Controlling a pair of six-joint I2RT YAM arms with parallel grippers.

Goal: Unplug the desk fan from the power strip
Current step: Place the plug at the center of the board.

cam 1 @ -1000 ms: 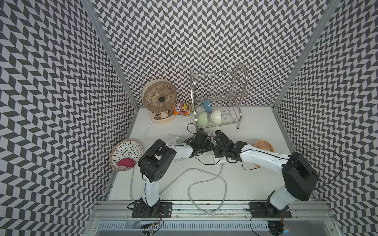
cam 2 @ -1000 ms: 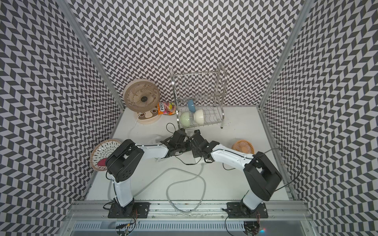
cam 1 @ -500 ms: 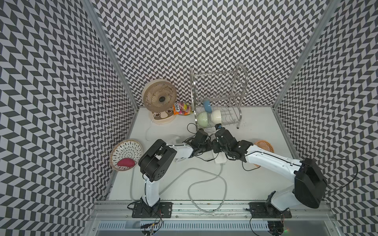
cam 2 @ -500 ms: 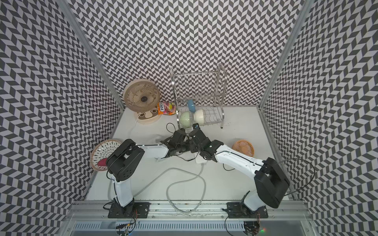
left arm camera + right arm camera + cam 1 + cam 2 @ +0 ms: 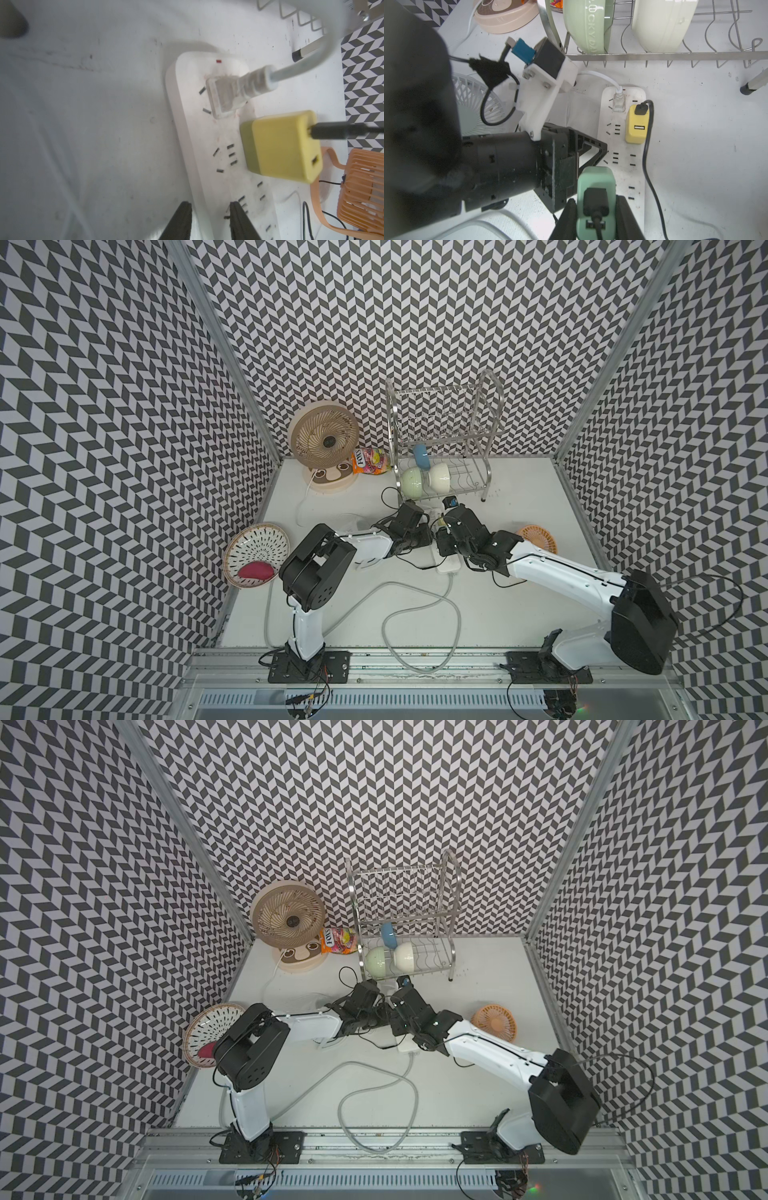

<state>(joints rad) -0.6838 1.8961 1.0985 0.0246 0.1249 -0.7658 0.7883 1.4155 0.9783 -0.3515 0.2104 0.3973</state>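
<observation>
Strip (image 5: 631, 176) is best pinned by the narrow-jawed left gripper (image 5: 209, 205) while the 6 o'clock adapter (image 5: 596, 180), clamped in the right gripper (image 5: 596, 199), is pulled straight out.

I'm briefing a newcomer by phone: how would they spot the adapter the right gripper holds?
Find the long white power strip lying in front of the wire dish rack. A white plug and a yellow cube sit at its rack end; the held adapter is farther from the rack, clamped in the right gripper. It alone is mint green.
</observation>
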